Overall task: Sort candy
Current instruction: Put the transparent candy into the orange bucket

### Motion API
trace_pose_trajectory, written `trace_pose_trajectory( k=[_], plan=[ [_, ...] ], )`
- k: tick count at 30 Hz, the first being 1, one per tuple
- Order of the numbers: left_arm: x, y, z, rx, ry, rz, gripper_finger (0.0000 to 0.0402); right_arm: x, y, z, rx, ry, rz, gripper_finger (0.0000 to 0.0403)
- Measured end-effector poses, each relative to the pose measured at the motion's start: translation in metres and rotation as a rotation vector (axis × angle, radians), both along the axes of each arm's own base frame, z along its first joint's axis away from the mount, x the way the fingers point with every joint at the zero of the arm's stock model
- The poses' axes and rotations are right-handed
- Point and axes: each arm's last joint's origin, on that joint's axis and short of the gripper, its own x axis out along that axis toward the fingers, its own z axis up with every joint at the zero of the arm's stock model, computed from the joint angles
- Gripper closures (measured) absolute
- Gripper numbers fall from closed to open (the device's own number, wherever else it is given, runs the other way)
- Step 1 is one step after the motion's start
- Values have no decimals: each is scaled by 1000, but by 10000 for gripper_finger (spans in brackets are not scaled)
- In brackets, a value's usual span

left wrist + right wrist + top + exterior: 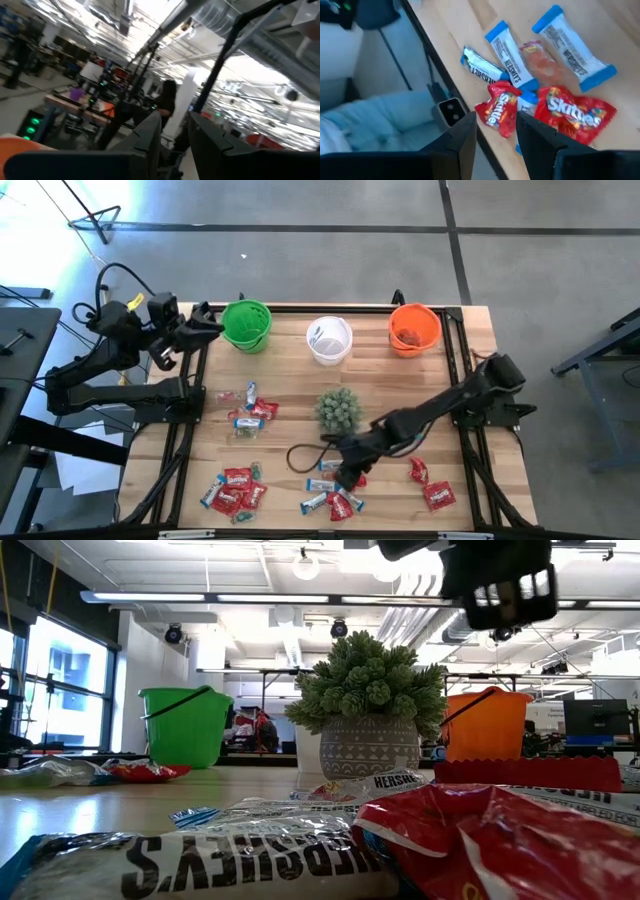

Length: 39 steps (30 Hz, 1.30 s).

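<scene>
red skittles pack [499,109] sits right under the right tool [496,131], lined up w/ the gap between its two fingers, long axis running roughly along that gap, tilted a bit. a bigger red pack [577,113] lies just beside it, touching or nearly so, w/ a blue-and-white bar [507,59] just beyond, so a straight drop risks catching two. right tool hangs above the counter [290,365] over the near-edge pile [335,498], fingers partly apart, nothing between them. left tool [175,142] is well away by the green cup [246,325], pointing out at the room, fingers a small way apart, empty as far as i can see. right arm is clearly the nearer one. more candy [235,488] lies off to the side.
</scene>
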Motion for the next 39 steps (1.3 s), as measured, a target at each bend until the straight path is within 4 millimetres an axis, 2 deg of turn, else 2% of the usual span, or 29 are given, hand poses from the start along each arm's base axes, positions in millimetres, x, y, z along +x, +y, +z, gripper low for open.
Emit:
trace_pose_trajectory(
  k=[4, 7, 13, 23, 35, 39],
  plan=[
    [-3, -1, 1, -4, -8, -4, 319, 16, 12, -6, -86, 54, 103, 269],
    [-6, -2, 2, -9, -17, -7, 319, 27, 16, -3, -204, 95, 183, 269],
    [-16, -5, 4, 0, -49, -8, 319, 37, 11, 0, -428, 158, 372, 269],
    [-38, -13, 8, -16, -109, -42, 319, 49, 11, -18, -454, 57, 596, 269],
    [-42, -14, 5, -23, -89, -44, 319, 61, 10, -66, -472, 148, 645, 269],
    [-42, -14, 5, -24, -87, -44, 319, 66, 8, -72, -467, 129, 634, 269]
  ],
)
